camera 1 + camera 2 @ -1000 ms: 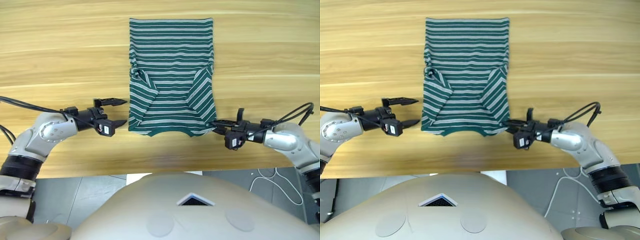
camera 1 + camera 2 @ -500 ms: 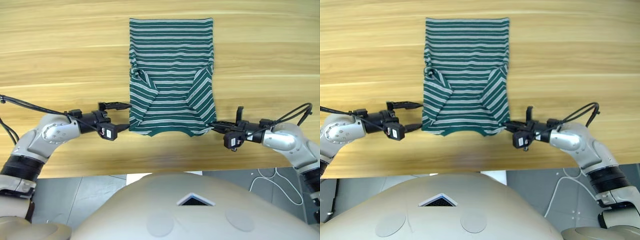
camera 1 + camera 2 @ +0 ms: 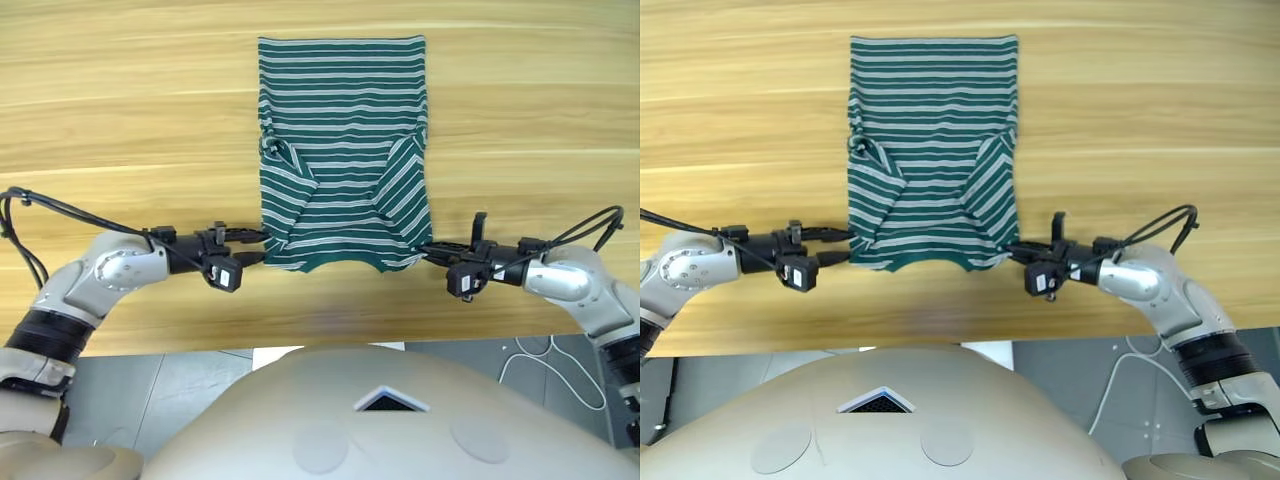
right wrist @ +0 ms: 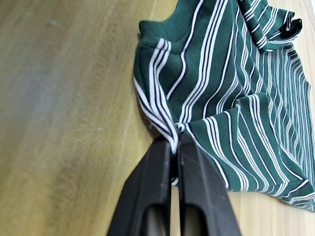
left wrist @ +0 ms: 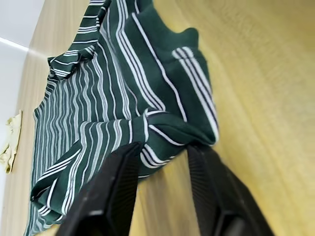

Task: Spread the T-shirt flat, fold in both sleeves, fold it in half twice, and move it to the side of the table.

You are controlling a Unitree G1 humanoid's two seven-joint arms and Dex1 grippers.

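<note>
The T-shirt [image 3: 345, 130] lies flat as a long rectangle, green with pale stripes. Both sleeves are already folded in over its front, and its collar edge is nearest to the robot. Under the T-shirt is the wooden tabletop [image 3: 120, 120]. At the T-shirt's near right corner the right end effector [image 3: 424, 248] has its fingers pressed together on the shoulder fabric. At the T-shirt's near left corner the left end effector [image 5: 165, 149] has its fingers apart, one on each side of the corner, with cloth between them but not yet pinched. I judge that the first half-fold is being prepared. If the left fingers close on too little cloth, that corner may slip out during lifting and the fold becomes crooked. An uneven lift could also pull the tucked sleeves open.
</note>
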